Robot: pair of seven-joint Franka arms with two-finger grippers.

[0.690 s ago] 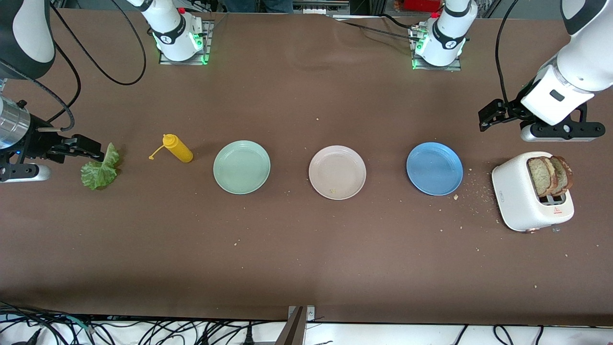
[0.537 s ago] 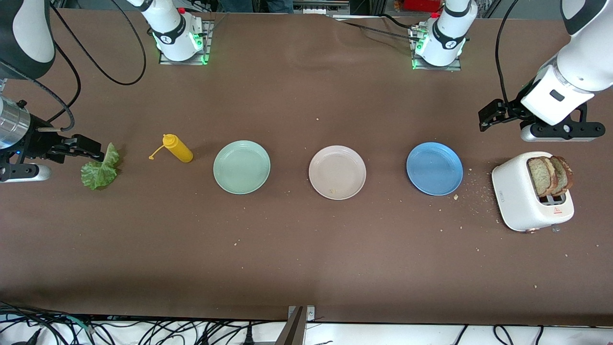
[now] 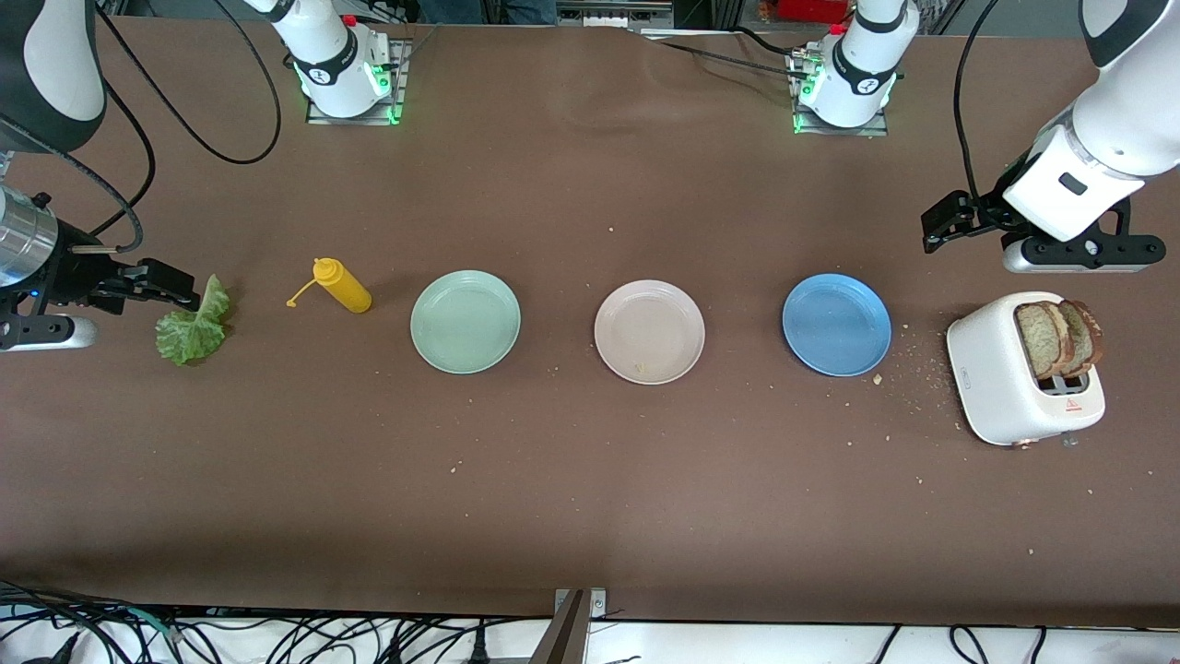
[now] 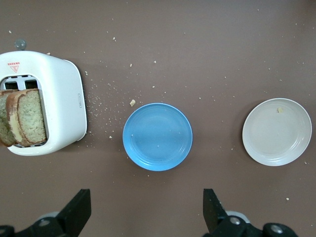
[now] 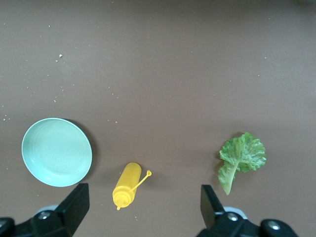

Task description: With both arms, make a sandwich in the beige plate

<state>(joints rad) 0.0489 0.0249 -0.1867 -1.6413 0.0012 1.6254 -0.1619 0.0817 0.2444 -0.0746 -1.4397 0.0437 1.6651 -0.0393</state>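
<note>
Round pale beige plate sits bare mid-desk. 2 brown-crusted bread slices at its 3 o'clock in white toaster, ruffled green lettuce leaf at 9. Left hand, right hand gape wide, probably staged for pickups.

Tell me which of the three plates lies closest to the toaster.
The blue plate: it sits beside the toaster, while the beige plate and the mint-green plate lie farther along.
</note>
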